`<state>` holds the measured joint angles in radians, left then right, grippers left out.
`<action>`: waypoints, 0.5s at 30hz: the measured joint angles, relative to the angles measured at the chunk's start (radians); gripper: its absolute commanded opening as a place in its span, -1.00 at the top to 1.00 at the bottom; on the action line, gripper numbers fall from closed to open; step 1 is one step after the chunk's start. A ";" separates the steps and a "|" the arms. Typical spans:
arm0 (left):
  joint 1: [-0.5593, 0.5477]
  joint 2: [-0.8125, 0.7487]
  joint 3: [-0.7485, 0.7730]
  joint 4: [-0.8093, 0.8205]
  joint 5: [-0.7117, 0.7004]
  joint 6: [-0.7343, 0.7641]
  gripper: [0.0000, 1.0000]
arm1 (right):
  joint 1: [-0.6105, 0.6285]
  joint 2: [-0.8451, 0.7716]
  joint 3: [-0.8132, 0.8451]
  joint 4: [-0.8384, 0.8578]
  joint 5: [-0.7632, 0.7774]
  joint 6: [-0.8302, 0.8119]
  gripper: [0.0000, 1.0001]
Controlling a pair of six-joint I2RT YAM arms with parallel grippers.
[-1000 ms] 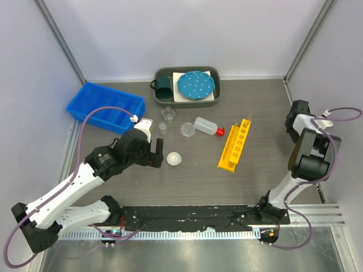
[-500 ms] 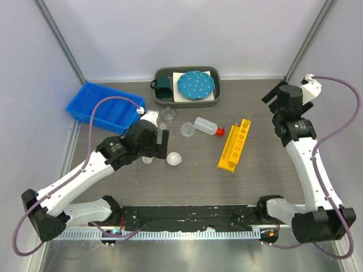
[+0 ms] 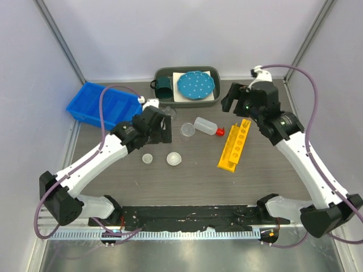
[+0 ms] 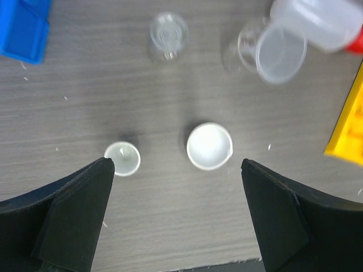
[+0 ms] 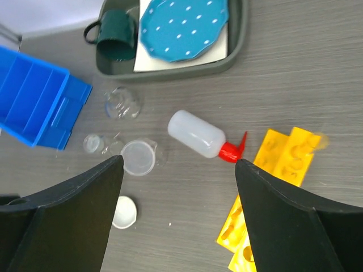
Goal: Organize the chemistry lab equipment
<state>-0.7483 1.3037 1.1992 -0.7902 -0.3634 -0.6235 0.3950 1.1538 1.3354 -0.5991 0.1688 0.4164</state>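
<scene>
We record: right gripper (image 5: pixel 176 170) swung in above the white squeeze bottle (image 5: pixel 195 134), spread, empty; left gripper (image 4: pixel 177 167), spread, advanced over small round dishes (image 4: pixel 210 146) near that bottle; open counter (image 3: pixel 193 175) between.

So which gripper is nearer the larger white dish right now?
Left. The left gripper hovers just behind the white dish, jaws open; the right gripper is well off to the right, by the yellow rack's far end.

Bright, even light from above; soft shadows. Left wrist view is blurred, the bottle (image 4: pixel 317 22) smeared, perhaps by motion.
</scene>
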 measured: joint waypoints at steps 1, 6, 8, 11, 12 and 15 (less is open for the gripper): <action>0.026 0.006 0.024 0.000 0.005 0.000 -0.99 | 0.024 0.022 0.014 -0.002 -0.003 -0.005 -0.70; 0.188 0.026 0.118 0.000 0.043 0.014 -1.00 | 0.121 0.140 0.074 -0.011 -0.003 -0.016 -0.69; 0.262 0.044 0.152 -0.007 0.074 0.030 -1.00 | 0.156 0.190 0.093 -0.012 -0.003 -0.016 -0.67; 0.384 0.085 0.193 -0.013 0.121 0.051 -0.99 | 0.208 0.280 0.115 -0.003 0.002 -0.014 -0.67; 0.426 0.101 0.203 -0.015 0.137 0.056 -1.00 | 0.230 0.308 0.116 0.002 0.006 -0.014 -0.67; 0.527 0.158 0.230 -0.021 0.180 0.068 -1.00 | 0.301 0.372 0.119 0.001 0.018 -0.014 -0.67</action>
<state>-0.2211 1.4612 1.4288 -0.8112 -0.1829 -0.5560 0.6956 1.5253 1.4548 -0.5980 0.1867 0.4019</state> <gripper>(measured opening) 0.996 0.835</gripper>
